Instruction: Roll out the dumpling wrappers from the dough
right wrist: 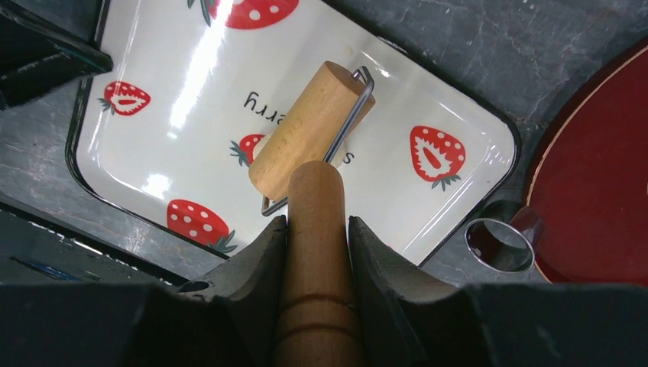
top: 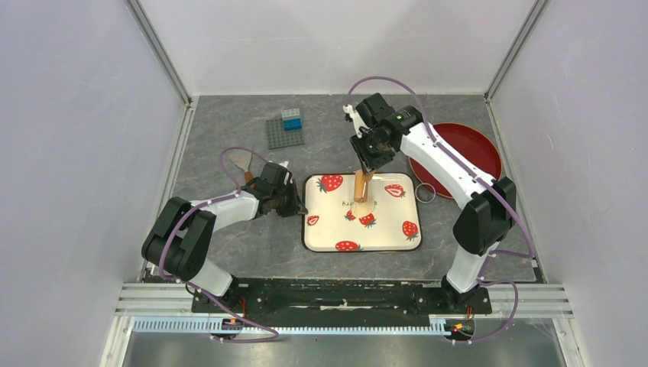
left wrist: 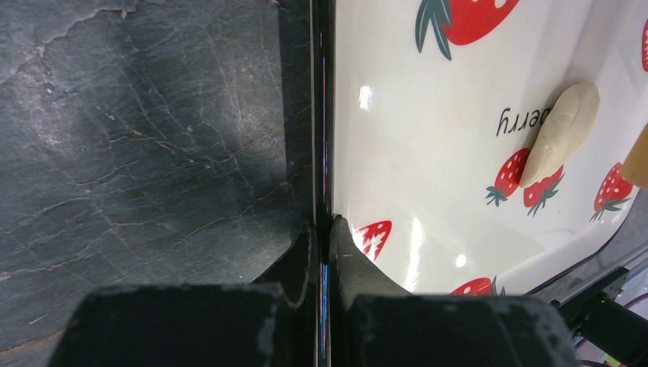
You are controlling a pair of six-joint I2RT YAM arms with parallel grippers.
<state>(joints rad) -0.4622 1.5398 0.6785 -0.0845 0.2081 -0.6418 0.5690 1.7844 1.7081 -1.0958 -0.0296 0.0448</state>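
The dough (left wrist: 562,134) is a pale elongated lump lying on the strawberry-print tray (top: 386,229), near its middle. My right gripper (right wrist: 317,222) is shut on the wooden roller's handle (right wrist: 315,229). The roller's drum (right wrist: 309,134) rests over the dough, hiding most of it in the right wrist view. From above, the roller (top: 361,191) slants down from the right gripper (top: 368,164) onto the tray. My left gripper (left wrist: 325,229) is shut on the tray's left rim (left wrist: 321,153), one finger on each side; the left gripper (top: 298,206) shows there from above too. No dumpling wrappers are in view.
A small metal ring (top: 425,192) lies just right of the tray, beside a red plate (top: 458,149). At the back left sits a grey studded baseplate (top: 283,136) with a blue brick (top: 291,118). A scraper (top: 243,162) lies behind the left arm.
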